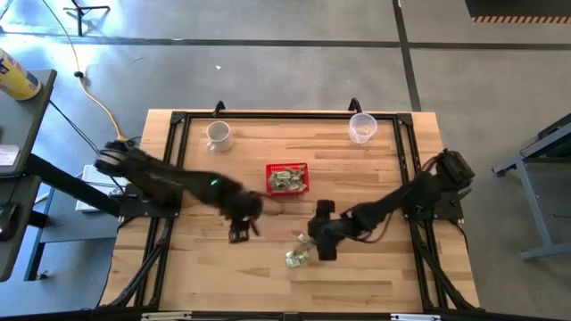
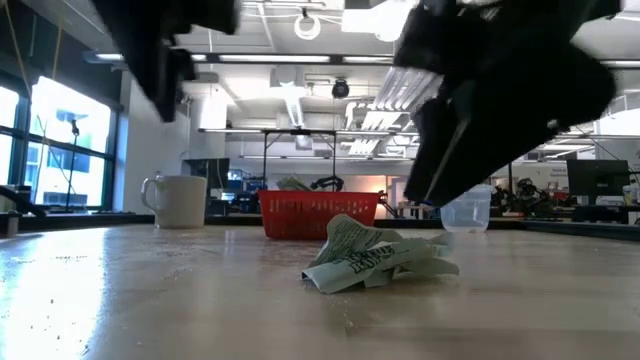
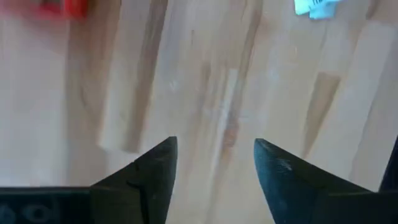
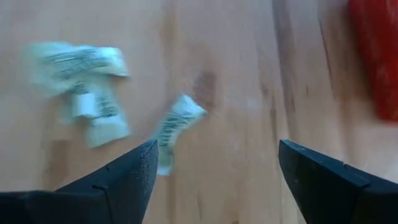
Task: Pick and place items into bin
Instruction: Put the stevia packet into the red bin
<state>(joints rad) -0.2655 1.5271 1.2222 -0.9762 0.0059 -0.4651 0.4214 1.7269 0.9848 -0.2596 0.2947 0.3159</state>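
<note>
The red basket (image 1: 287, 178) stands mid-table with several pale green-and-white wrappers inside it; it also shows in the low view (image 2: 320, 213). A few more wrappers lie on the wood nearer the table's near edge (image 1: 297, 258), bunched in the low view (image 2: 375, 256). In the right wrist view they show as a cluster (image 4: 81, 81) and a single piece (image 4: 177, 121). My right gripper (image 4: 217, 146) hovers open just beside these loose wrappers (image 1: 318, 241). My left gripper (image 3: 214, 146) is open over bare wood, left of them and near-left of the basket (image 1: 239, 232).
A white mug (image 1: 219, 135) stands at the far left of the table and a clear plastic cup (image 1: 361, 127) at the far right. Black frame rails (image 1: 169, 169) run along the table's sides. The loose wrappers lie between the two grippers.
</note>
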